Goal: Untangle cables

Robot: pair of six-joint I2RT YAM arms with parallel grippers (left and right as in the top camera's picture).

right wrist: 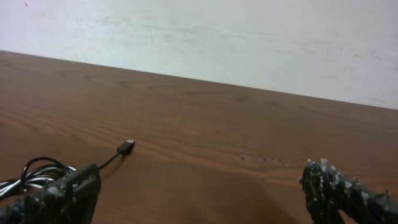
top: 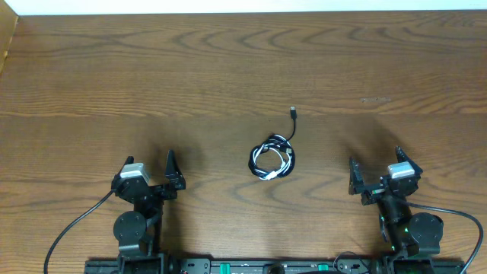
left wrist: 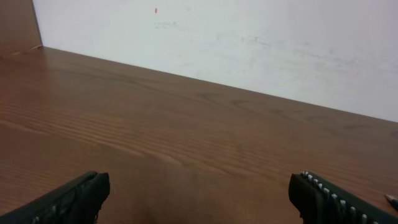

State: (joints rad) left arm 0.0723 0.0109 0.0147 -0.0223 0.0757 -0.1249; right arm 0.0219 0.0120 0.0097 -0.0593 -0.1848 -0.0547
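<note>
The black cable (top: 292,129) and the white cable (top: 262,169) lie coiled together in one small bundle on the wooden table (top: 228,68), near its middle. The black plug end (top: 294,112) sticks out toward the far side. My left gripper (top: 149,169) is open and empty, to the left of the bundle near the front edge. My right gripper (top: 376,166) is open and empty, to the right of the bundle. In the right wrist view the black plug (right wrist: 126,147) and part of the coil (right wrist: 37,169) show at the left, beyond my open fingers (right wrist: 199,190). The left wrist view shows only open fingers (left wrist: 199,193) over bare wood.
A white wall (left wrist: 249,43) rises behind the table's far edge. A faint scuff mark (top: 375,100) is on the wood at the right. Thick black arm wires (top: 72,228) trail beside both arm bases at the front.
</note>
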